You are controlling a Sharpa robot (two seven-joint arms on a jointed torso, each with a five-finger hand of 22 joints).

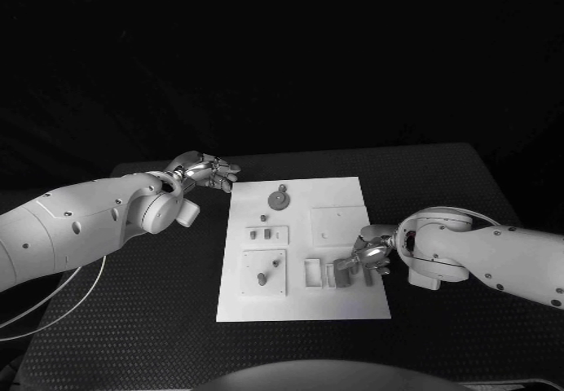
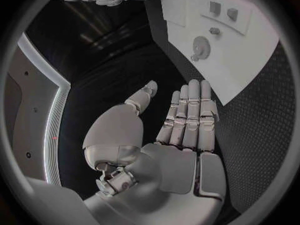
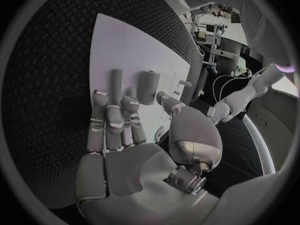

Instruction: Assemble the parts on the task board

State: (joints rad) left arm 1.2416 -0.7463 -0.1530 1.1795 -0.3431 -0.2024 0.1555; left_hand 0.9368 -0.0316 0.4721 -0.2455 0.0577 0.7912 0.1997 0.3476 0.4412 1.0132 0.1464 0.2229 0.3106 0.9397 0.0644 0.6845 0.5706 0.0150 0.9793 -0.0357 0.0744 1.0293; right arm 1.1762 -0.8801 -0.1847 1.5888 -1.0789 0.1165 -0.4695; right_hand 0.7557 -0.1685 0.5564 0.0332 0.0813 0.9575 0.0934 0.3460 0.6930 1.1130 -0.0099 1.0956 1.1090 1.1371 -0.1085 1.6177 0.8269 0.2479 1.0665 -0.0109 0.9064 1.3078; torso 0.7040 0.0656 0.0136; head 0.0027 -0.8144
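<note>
Your right hand [image 1: 367, 259] hovered with fingers spread, holding nothing, over parts lying flat at the task board's [image 1: 335, 195] lower right, your left hand [image 1: 207, 173] spread beside the upper-left corner; lowering carelessly could shift them.

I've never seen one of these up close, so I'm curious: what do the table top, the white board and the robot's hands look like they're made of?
The table looks like black rubbery or foam matting: dull with a fine woven-looking texture. The task board seems a matte white plastic plate, flat with sharp edges and no glare. The left hand and right hand look like silvery metal or metal-finished plastic with a soft sheen; which one I can't tell.
</note>
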